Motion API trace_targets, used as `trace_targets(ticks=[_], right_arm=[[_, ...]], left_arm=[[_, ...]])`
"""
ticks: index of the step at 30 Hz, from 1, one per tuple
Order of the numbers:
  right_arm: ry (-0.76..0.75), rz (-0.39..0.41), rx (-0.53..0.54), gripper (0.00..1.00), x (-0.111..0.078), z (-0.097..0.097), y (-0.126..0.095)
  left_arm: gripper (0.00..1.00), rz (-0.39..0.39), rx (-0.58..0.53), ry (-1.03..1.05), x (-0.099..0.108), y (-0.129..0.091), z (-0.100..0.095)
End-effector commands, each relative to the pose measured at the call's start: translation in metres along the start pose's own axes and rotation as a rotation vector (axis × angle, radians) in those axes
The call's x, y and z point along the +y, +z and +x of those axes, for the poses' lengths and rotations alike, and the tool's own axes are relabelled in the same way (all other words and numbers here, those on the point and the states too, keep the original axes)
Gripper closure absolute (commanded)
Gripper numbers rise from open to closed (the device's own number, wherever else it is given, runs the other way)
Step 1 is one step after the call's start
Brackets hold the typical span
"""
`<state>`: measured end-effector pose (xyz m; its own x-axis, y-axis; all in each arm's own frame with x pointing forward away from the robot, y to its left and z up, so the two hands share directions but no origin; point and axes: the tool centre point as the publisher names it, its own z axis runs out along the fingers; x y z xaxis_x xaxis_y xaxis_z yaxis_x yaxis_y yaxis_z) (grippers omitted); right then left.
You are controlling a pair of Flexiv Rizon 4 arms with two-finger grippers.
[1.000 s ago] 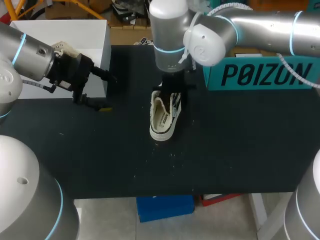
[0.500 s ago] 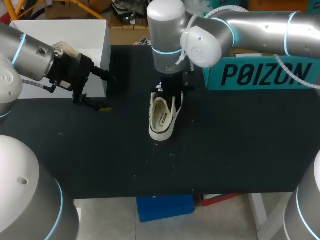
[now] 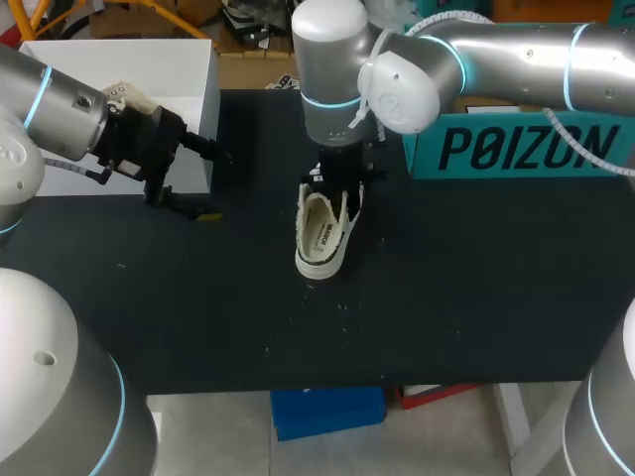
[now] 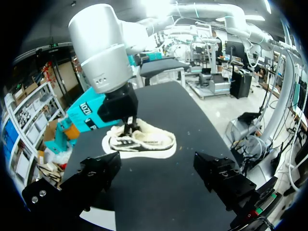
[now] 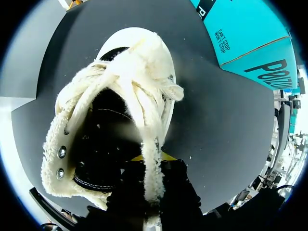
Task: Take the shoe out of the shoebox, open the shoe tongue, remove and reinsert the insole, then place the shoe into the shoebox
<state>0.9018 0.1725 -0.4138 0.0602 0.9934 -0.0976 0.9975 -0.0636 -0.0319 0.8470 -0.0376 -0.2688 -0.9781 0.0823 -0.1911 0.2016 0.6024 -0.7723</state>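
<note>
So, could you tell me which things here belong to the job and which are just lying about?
Job: shoe, pinched by the right gripper; white open box, likely the shoebox; left gripper, open, beside that box.
Lying about: teal box at the table's far right.

You've got one shoe [image 3: 325,233] on one worktop [image 3: 446,297], two boxes (white box [image 3: 169,69], teal box [image 3: 526,149]) and two pincers: left pincer [image 3: 213,185], right pincer [image 3: 342,178].
</note>
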Motion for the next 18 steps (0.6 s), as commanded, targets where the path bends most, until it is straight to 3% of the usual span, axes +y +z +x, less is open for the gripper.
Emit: trace_targets(ticks=[1, 4, 8, 18], right_arm=[[-0.001, 0.001, 0.0, 1.0, 0.002, 0.004, 0.003], [-0.001, 0.001, 0.0, 1.0, 0.002, 0.004, 0.003], [0.001, -0.027, -0.022, 1.0, 0.011, -0.003, -0.023], [-0.213, -0.12, -0.004, 1.0, 0.011, -0.031, -0.136]], left_arm=[[0.0, -0.002, -0.003, 0.001, 0.0, 0.001, 0.001], [0.0, -0.002, -0.003, 0.001, 0.0, 0.001, 0.001], [0.0, -0.002, -0.003, 0.001, 0.0, 0.001, 0.001], [0.0, -0.002, -0.003, 0.001, 0.0, 0.001, 0.001]])
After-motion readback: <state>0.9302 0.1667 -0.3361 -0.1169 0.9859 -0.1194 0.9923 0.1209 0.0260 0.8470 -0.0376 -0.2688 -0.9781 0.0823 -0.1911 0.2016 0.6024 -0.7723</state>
